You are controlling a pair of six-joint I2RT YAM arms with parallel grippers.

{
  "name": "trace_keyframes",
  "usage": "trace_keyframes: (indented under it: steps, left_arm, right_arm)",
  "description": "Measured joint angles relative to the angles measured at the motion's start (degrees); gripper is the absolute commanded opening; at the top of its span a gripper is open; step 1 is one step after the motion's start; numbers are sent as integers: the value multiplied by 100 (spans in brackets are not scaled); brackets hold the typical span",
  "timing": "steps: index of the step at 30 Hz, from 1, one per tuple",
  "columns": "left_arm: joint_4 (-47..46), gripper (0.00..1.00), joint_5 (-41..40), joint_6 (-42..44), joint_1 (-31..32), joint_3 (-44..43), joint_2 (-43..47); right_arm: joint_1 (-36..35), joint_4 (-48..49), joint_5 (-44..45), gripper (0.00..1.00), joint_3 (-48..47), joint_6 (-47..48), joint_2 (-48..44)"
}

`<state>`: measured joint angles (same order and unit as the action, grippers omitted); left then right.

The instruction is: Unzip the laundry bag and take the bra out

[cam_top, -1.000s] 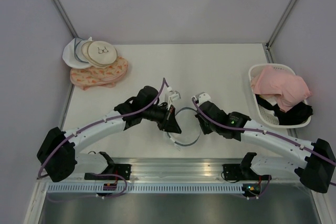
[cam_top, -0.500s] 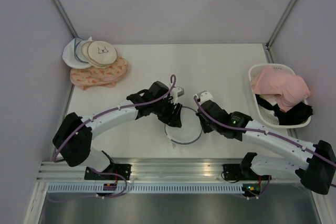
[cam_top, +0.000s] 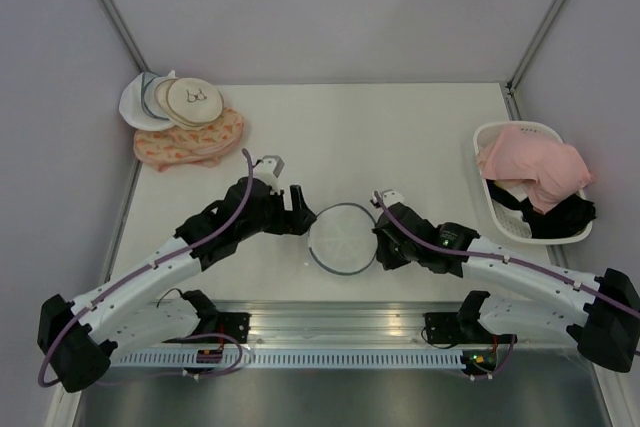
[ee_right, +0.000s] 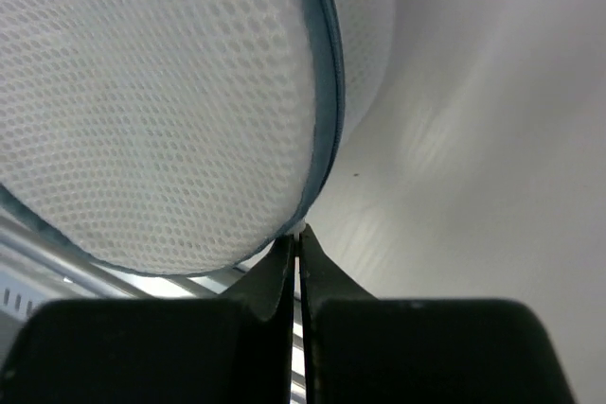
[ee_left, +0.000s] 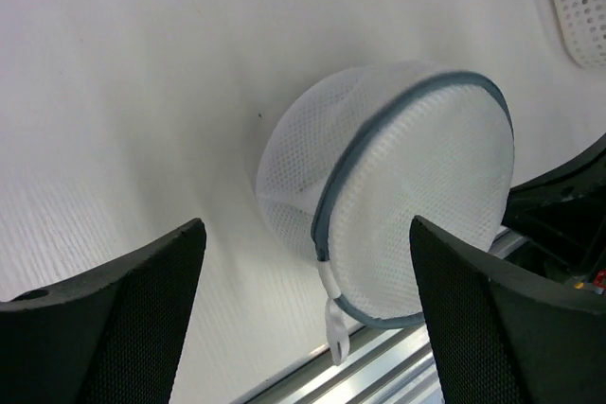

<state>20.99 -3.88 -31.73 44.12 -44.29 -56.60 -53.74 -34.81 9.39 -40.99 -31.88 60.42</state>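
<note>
The laundry bag (cam_top: 342, 237), a round white mesh pouch with a grey-blue zipper rim, sits at the table's near middle. In the left wrist view the laundry bag (ee_left: 407, 186) is tipped, its flat face toward the camera, and a white zipper pull (ee_left: 336, 333) hangs from its lower rim. My left gripper (cam_top: 299, 212) stands open just left of the bag, touching nothing; its fingers (ee_left: 123, 319) are spread wide. My right gripper (cam_top: 378, 242) is shut on the bag's right rim, its fingertips (ee_right: 284, 262) pinching a small white bit at the zipper edge. The bra is hidden.
Stacked cream and white discs on a pink patterned round bag (cam_top: 190, 137) lie at the back left. A white basket (cam_top: 490, 137) with pink and black garments stands at the right edge. An aluminium rail (cam_top: 330, 319) runs along the near edge.
My left gripper has let go, opened wide and drawn back to the left of the bag. The bag now shows as a full white disc. The right gripper stayed shut at its rim.
</note>
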Motion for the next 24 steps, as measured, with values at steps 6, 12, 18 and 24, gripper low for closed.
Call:
trace_keyframes:
  steps: [6, 12, 18, 24]
  left_arm:
    - [-120, 97, 476, -815, 111, 973, 807]
    - [-66, 99, 748, -1488, 398, 1574, 1729]
    - [9, 100, 691, -1993, 398, 1620, 2627]
    - [-9, 100, 728, -2382, 428, 1755, 2721]
  right_arm:
    - [-570, 699, -1353, 0, 490, -166, -42]
    - [-1023, 2179, -2249, 0, 507, -448, 160]
    - [-1067, 3091, -2203, 0, 446, -636, 782]
    - [-1185, 3318, -1882, 0, 304, -693, 1357]
